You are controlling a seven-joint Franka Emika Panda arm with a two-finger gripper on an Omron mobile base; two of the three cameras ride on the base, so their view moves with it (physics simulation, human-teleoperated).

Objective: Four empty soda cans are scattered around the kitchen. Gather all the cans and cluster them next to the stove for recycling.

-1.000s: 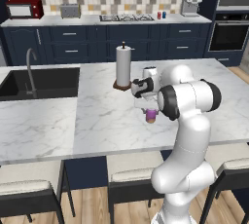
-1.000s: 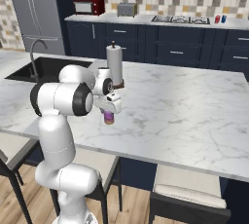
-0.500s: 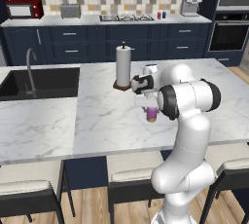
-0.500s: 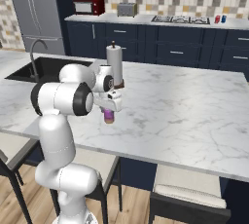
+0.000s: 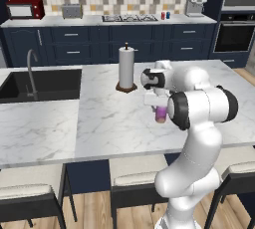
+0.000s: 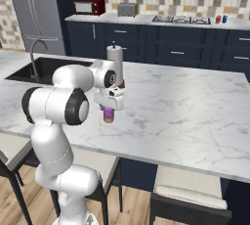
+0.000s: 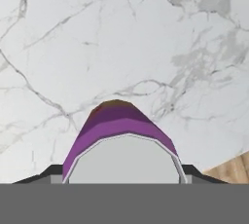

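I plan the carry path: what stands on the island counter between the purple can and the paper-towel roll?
Nothing; bare marble separates the purple can from the paper-towel roll in the right base view.

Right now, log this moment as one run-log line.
stage: collecting purple soda can | gripper: shut on can, over island counter | near: paper-towel roll | two cans already beside stove

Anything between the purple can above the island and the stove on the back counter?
Nothing rests on the direct line. The purple soda can is held in the gripper above the white marble island; the tall white paper-towel roll stands just behind it, slightly aside. An open floor aisle separates the island from the black stove.
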